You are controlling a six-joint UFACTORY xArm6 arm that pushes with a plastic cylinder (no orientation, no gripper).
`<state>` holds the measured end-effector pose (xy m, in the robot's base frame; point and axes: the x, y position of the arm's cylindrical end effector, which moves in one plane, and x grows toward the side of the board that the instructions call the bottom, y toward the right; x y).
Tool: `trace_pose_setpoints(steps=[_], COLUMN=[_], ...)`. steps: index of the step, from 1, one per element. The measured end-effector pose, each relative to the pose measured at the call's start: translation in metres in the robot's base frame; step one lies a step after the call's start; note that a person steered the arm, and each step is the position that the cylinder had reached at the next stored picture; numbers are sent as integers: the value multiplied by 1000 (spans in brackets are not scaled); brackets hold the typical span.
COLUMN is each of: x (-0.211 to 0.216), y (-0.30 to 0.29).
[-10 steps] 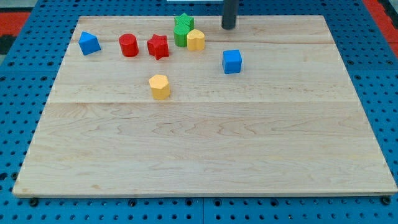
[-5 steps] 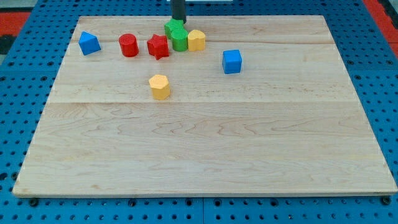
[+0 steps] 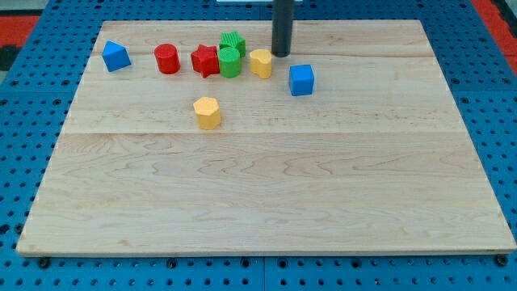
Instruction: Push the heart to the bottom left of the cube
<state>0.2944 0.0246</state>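
Near the frame's top edge my tip (image 3: pixel 280 53) stands just right of the heart (image 3: pixel 260 62), the cube (image 3: pixel 301 79) lower right of both, a cylinder (image 3: pixel 229 61) and star (image 3: pixel 205 60) left of the heart

Only one part of the robot shows: a straight dark rod, charcoal to near black, round in section like a plain cylinder. Same width along the whole visible length, no taper. Surface smooth and matte, with a faint lighter streak running down one side. No cables, screws, labels or markings can be made out on it. Upper part is cut off by the view's top edge, so whatever it is mounted to is hidden. My tip (image 3: pixel 281 54) is a blunt flat end, same dark colour as the rod above it.
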Motion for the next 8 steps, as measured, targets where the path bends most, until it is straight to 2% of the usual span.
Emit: trace_pose_setpoints(steps=[1, 2, 3, 4, 5, 6, 8], x=[59, 25, -53, -102, -98, -75, -68], y=[-11, 11, 40, -7, -21, -33, -95])
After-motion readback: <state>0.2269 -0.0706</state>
